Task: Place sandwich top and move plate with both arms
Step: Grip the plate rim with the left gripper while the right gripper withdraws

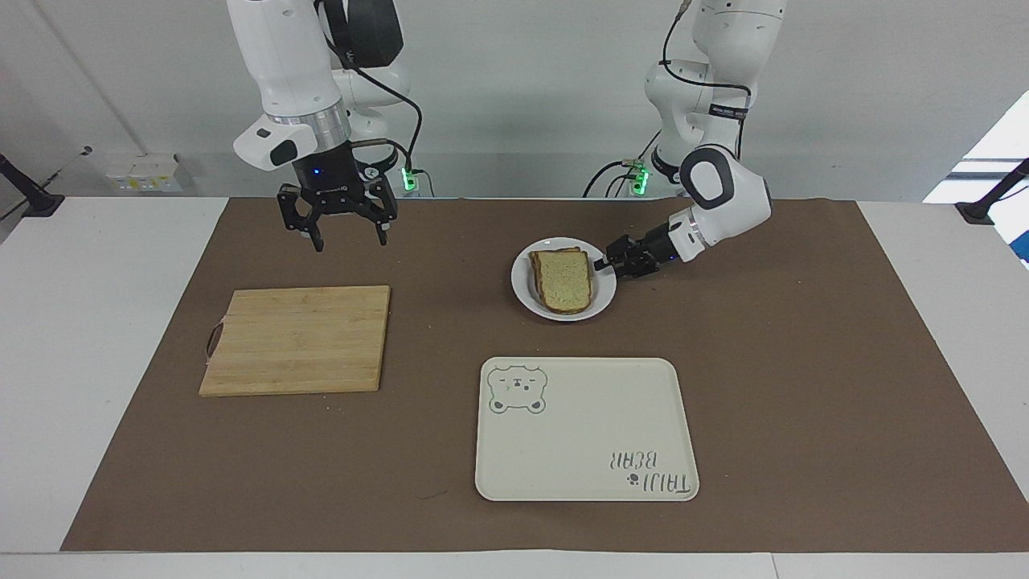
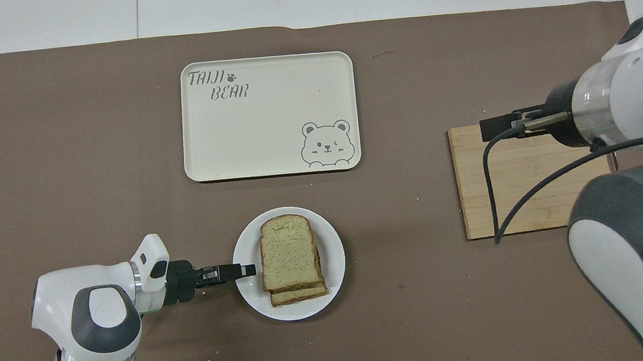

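At the plate's rim, on the left arm's side, the left gripper (image 1: 601,264) sits low, closing on the edge of the plate (image 1: 526,293); a firm hold isn't clear. The sandwich top (image 1: 563,281) lies on the stack, so placing looks done. Above the tabletop near the cutting board (image 1: 296,339), the right gripper (image 1: 350,238) hangs open; it is drawing back, away from the plate.

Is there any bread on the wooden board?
No, the wooden board is bare; the bread is stacked on the white plate.
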`<state>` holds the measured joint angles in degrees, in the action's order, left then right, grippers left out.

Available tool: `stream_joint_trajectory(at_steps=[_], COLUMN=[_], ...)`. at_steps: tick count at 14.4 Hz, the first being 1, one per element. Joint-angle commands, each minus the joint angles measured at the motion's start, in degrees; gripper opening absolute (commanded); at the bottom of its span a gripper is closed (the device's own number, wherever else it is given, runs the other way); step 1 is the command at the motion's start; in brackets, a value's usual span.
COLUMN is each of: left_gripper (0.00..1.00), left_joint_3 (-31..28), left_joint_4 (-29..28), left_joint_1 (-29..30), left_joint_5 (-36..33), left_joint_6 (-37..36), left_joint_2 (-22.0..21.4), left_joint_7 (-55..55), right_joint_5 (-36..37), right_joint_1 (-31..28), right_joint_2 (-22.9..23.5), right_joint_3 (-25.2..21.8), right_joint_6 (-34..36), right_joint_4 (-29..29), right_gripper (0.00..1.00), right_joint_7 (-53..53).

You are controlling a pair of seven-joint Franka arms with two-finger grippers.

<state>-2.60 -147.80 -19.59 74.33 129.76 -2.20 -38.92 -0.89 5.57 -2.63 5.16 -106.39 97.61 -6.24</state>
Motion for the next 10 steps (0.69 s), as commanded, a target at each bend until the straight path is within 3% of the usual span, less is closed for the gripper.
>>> stream_joint_trajectory(at_steps=[1, 4, 7, 10], left_gripper=[0.48, 0.31, 0.0, 0.0], left_joint_3=[-0.7, -0.7, -0.8, -0.8], left_joint_4=[-0.7, -0.8, -0.8, -0.7], left_joint_1=[-1.6, -2.1, -2.2, -1.6], left_joint_5=[1.6, 2.1, 3.3, 3.3], left_joint_6=[1.5, 1.5, 1.5, 0.8], left_joint_2=[-0.3, 0.3, 1.4, 1.4], left_joint_7=[-1.3, -1.2, -1.2, -1.1], right_joint_5=[0.7, 0.2, -0.3, -0.3], right_joint_1=[-1.5, -3.0, -3.0, -3.0], right_joint_2=[0.0, -0.5, -2.9, -3.7], right_joint_3=[-0.4, -2.0, -4.6, -7.3], right_joint_6=[4.9, 10.4, 12.2, 14.5], right_joint_4=[-4.3, -7.6, -7.6, -7.7], right_gripper=[1.0, 1.0, 1.0, 1.0], right_joint_7=[1.0, 1.1, 1.1, 1.2])
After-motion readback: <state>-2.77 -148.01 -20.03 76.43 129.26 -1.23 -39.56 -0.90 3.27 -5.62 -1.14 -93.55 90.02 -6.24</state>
